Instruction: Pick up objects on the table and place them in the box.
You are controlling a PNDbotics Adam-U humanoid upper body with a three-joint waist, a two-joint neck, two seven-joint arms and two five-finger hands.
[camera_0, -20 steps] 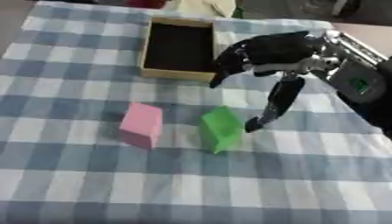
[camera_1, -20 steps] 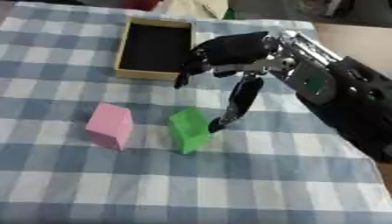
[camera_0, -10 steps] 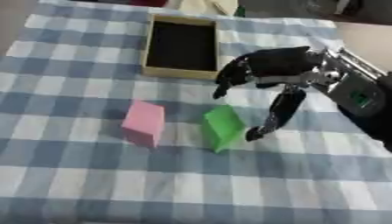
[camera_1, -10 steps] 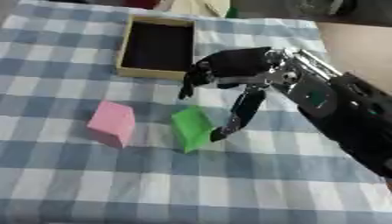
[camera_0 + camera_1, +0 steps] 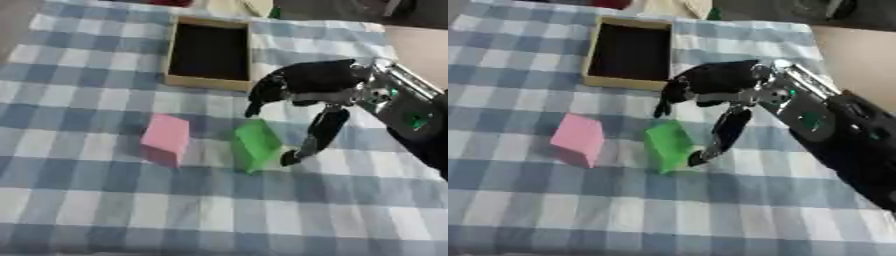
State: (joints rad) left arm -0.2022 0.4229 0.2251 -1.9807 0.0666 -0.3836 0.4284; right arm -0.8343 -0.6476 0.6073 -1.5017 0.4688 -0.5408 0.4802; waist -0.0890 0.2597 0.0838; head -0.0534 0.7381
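The right hand (image 5: 306,85) has come lower and nearer to the green block (image 5: 255,145) at the frame's centre than it was 1 s ago. It is spread wide and holds nothing: the thumb reaches down just right of the block, the other fingers arch over its upper left. The block looks unmoved, so the grasp is probably about to close. The pink block (image 5: 165,139) sits untouched left of centre. The open box (image 5: 208,82) (dark inside, apparently empty) waits at upper centre. The left hand is out of sight.
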